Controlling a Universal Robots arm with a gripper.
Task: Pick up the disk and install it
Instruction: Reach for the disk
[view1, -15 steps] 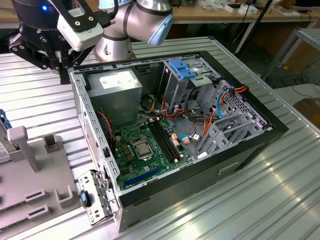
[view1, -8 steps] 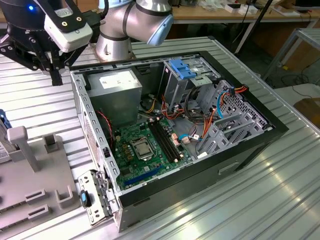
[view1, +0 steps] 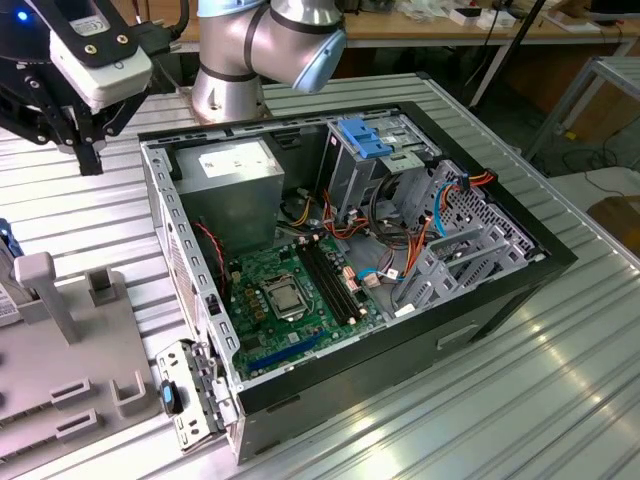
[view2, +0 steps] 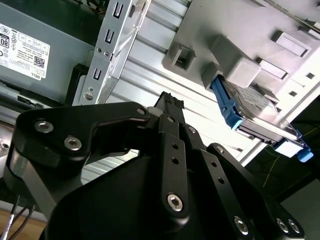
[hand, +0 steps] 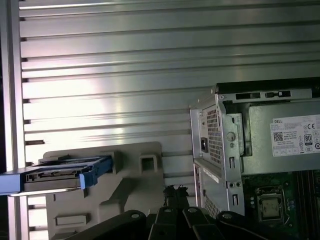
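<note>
The disk (view2: 260, 117), a flat dark drive with a pale label and bright blue side rails, rests on edge in a slot of a grey fixture (view2: 240, 45). It shows in both wrist views (hand: 60, 172), and its blue edge pokes in at the exterior view's far left (view1: 4, 245). My gripper (view1: 90, 158) hangs above the ribbed table between the fixture and the corner of the open computer case (view1: 480, 300). Its black fingers (view2: 170, 102) are shut together on nothing and stand well apart from the disk.
Inside the case are a grey power-supply box (view1: 235, 180) with a white label, a green motherboard (view1: 290, 290) and a metal drive cage topped by a blue latch (view1: 365, 138). The grey fixture (view1: 70, 340) carries several blocks and slots. The robot's base (view1: 230, 80) stands behind the case.
</note>
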